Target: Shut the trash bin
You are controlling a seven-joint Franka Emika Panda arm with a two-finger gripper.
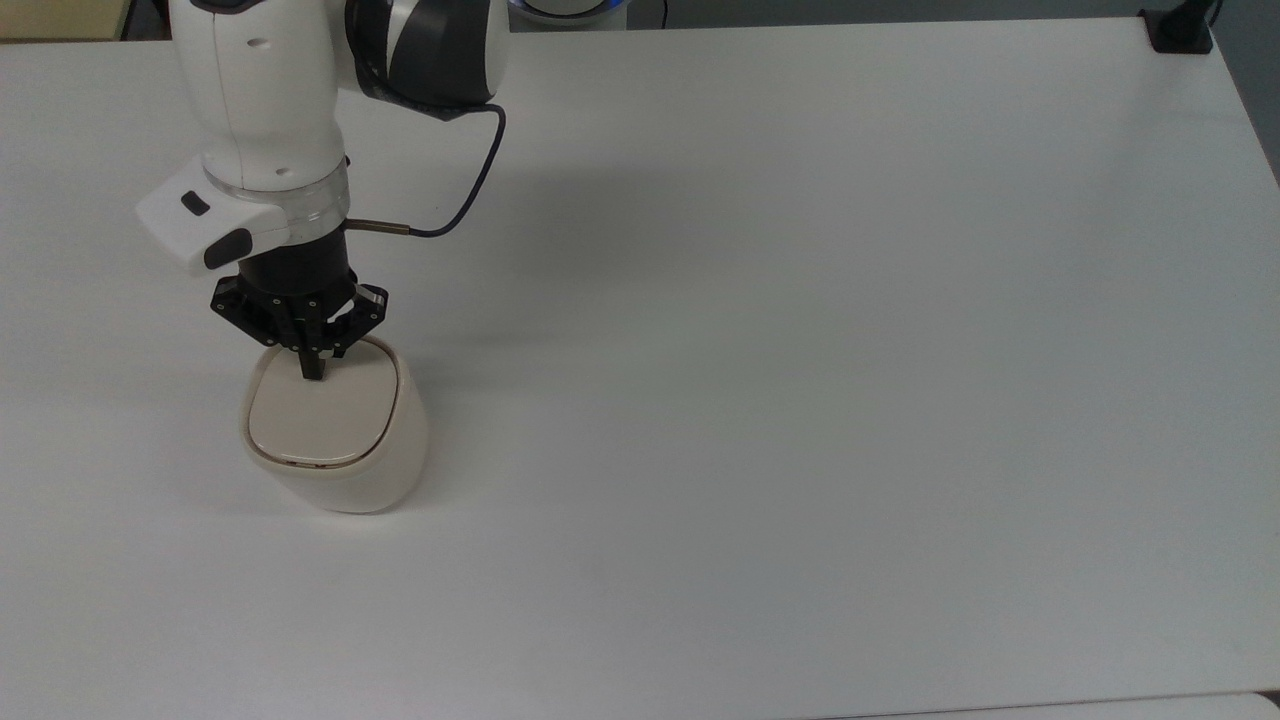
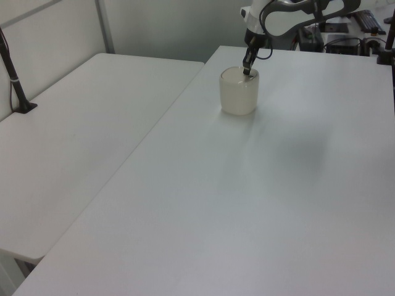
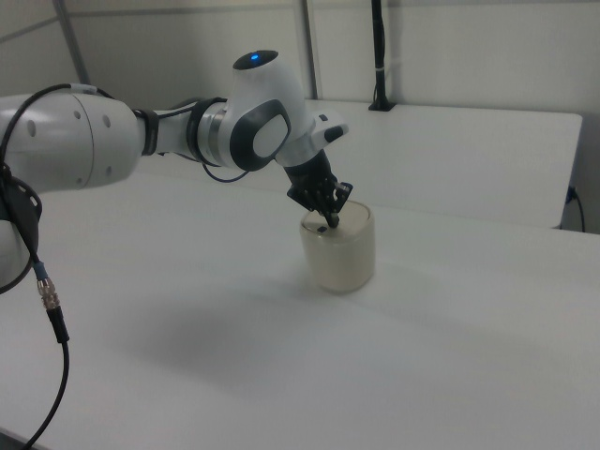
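Tool [image 1: 313, 370] presses down on trash bin [image 1: 335, 440] lid.

One of nearly everything, two tabletops

One trash bin [image 1: 335, 435] with one lid [image 1: 322, 411]. One robot arm [image 1: 265, 120] carrying one gripper [image 1: 312, 372], and one dark cable [image 1: 462, 195] looping from it. Two white tabletops [image 2: 259, 203] stand side by side in the left view, with one black post [image 2: 13, 77] on the second tabletop [image 2: 68, 142]

lab | bare white tables [image 2: 92, 142] | robot arm [image 3: 187, 131] | wall partitions [image 2: 55, 31]
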